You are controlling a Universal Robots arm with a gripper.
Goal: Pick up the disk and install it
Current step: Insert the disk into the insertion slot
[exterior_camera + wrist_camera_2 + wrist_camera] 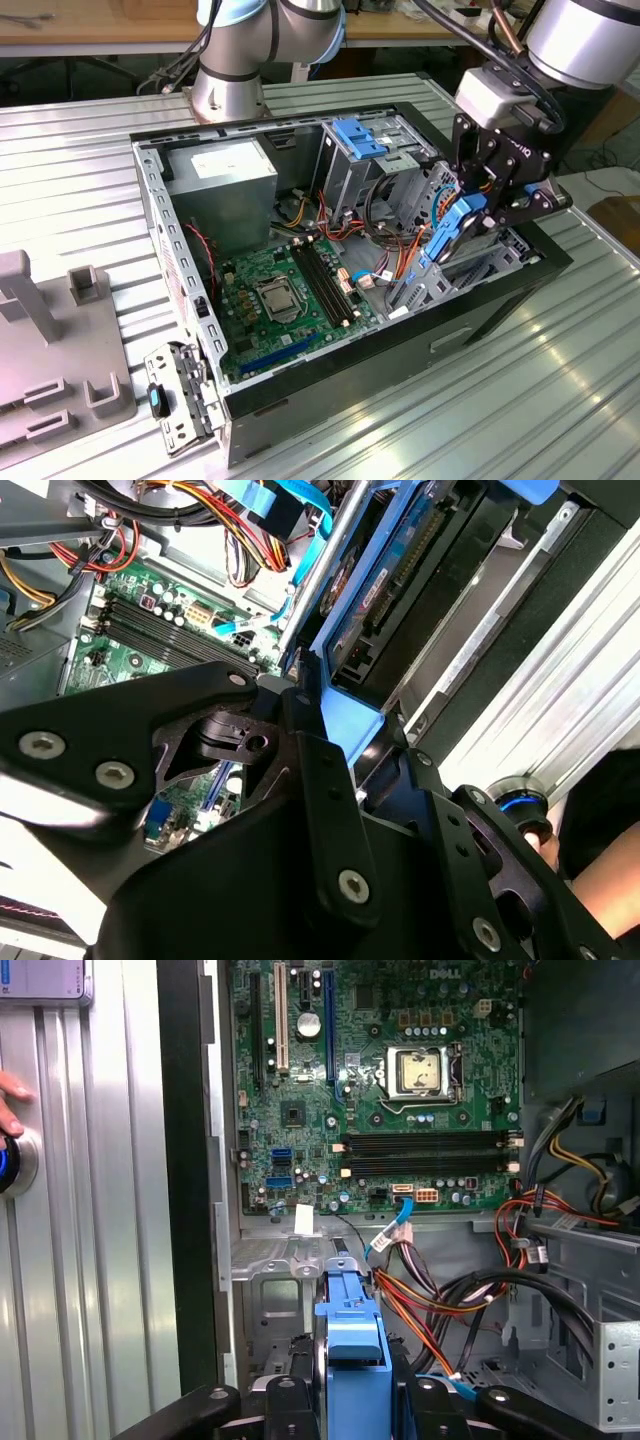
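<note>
While the disk [448, 228] hangs in the gripper [478, 205], task: pickup looks done; seating it is what remains.
Computer case [420, 345]: open-sided; holds everything listed below.
Power supply box [220, 190]: inside the case, at one end.
Motherboard [285, 300]: flat on the case's floor, mid-case.
Drive cage [345, 175]: at the case's other end, blue bracket [358, 135] on top.
Disk: tilted on edge at that same end of the case, seemingly partway into a bay, not lying flat.
Gripper: above that end of the case, fingers pinching the disk's blue carrier.
</note>
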